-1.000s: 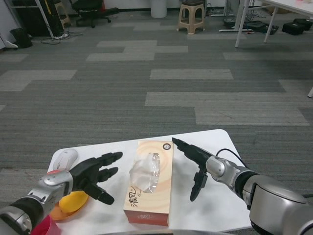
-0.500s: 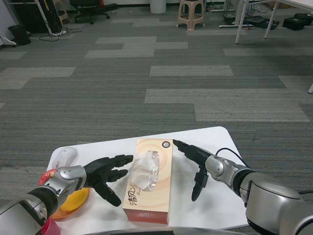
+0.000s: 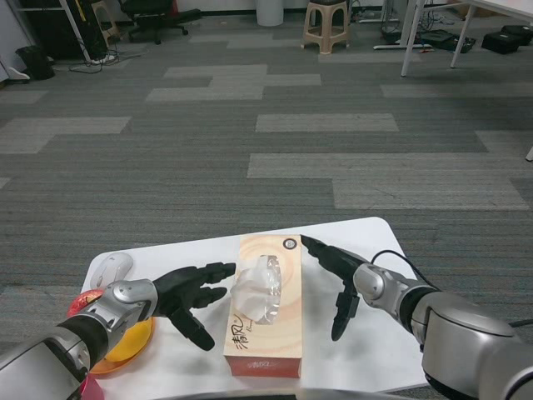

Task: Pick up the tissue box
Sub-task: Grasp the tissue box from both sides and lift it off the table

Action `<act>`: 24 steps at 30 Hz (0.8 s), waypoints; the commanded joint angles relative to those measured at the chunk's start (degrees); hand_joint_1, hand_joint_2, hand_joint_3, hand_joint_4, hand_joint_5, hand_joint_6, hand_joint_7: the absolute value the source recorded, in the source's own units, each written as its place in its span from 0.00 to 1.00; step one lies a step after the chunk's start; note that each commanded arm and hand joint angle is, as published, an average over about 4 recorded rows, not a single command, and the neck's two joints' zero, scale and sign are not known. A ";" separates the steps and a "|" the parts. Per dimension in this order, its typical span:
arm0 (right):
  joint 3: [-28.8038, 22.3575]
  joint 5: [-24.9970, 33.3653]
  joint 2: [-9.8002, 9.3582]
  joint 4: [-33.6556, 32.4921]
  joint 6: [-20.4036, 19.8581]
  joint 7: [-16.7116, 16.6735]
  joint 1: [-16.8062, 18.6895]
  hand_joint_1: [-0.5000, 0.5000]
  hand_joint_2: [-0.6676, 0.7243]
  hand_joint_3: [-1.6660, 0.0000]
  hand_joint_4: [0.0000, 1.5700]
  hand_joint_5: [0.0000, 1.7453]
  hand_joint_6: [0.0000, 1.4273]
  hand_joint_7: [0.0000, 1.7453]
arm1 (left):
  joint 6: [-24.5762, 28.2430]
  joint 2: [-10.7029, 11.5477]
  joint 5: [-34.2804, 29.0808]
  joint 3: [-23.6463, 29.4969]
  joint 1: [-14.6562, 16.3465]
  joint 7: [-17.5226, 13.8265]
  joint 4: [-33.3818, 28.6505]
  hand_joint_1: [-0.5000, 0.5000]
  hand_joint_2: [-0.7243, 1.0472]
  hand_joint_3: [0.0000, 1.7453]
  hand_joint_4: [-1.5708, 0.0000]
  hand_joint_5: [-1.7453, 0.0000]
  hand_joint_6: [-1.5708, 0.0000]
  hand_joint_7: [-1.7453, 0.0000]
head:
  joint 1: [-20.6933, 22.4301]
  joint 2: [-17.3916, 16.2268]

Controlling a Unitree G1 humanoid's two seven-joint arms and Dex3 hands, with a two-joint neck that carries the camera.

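Left hand point(image 3: 185, 293): fingers spread and holding nothing, at the left long side of the tissue box point(image 3: 264, 305); from my screen I read its upper fingertips as reaching the box's edge, closer in than a second ago, though contact is not certain. Right hand point(image 3: 336, 275): also spread and empty, one finger pointing toward the box's far right corner and another hanging down toward the tabletop, just beside the box's right side but apart from it; I log little change in its pose. Tissue box: peach and cream, lying flat at the middle of the table with a white tissue pushed up through its top slot; it sits a little more squarely to my view than before.

Room: grey carpet tiles in two tones, a beige stool point(image 3: 325, 27) and black chair base at the far edge, white desk legs at upper right.

White table point(image 3: 350, 350): rounded corners. On its left side, an orange dish point(image 3: 125, 346) under my left forearm, and a white computer mouse point(image 3: 110, 268) beyond it.
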 commanded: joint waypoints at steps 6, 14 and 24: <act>1.62 0.17 1.49 -1.71 -0.27 0.10 -2.03 0.08 0.59 0.90 0.00 0.00 0.00 0.00 | -0.63 -1.59 -0.33 0.08 -3.15 -0.03 -1.91 1.00 0.80 0.05 0.98 1.00 1.00 1.00 | -0.15 -0.16; 1.87 0.21 1.57 -2.08 -0.27 -0.91 -2.53 0.08 0.56 0.90 0.00 0.00 0.00 0.00 | -0.72 -3.19 -2.88 1.14 -3.54 0.91 -1.80 1.00 0.80 0.04 0.98 1.00 1.00 1.00 | 0.33 -0.17; 1.45 0.34 1.57 -2.04 -0.45 -2.76 -2.53 0.08 0.53 0.89 0.00 0.00 0.00 0.00 | -1.99 -5.00 -3.71 1.20 -3.45 2.69 -1.71 1.00 0.80 0.05 0.98 1.00 1.00 1.00 | 0.42 -0.18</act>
